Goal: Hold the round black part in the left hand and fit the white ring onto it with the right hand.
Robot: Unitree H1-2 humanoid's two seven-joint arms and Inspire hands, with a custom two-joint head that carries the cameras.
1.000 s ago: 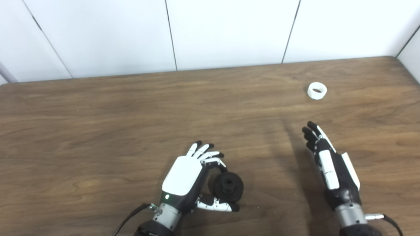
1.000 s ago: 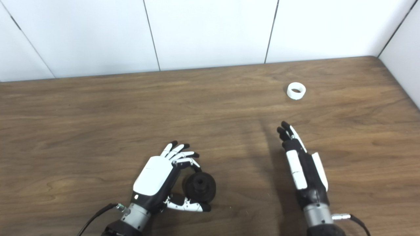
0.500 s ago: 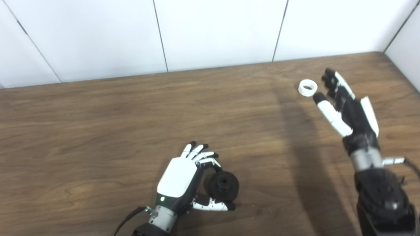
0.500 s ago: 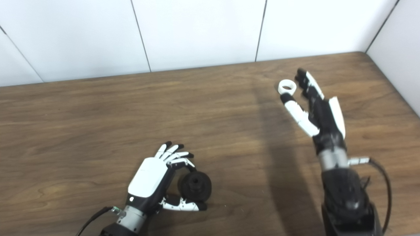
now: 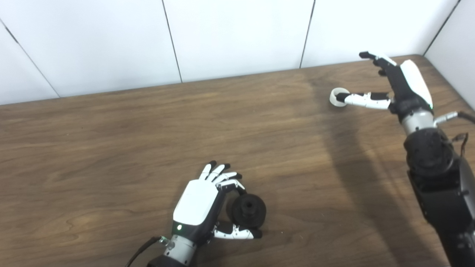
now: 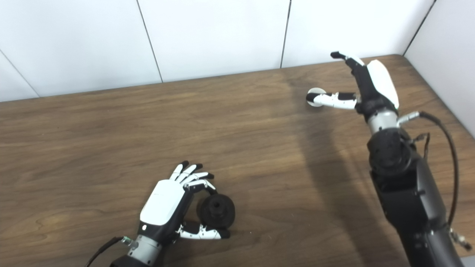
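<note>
With the right hand (image 5: 402,83) spread over the far-right white ring (image 5: 336,97), thumb across it, a clumsy pinch could skid it along the worktop (image 5: 111,148), while the left hand (image 5: 200,202) fingers clasp the round black part (image 5: 249,210).

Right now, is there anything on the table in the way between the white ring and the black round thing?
No. Only bare table shows between the white ring, at the right hand, and the round black part in the left hand.
</note>
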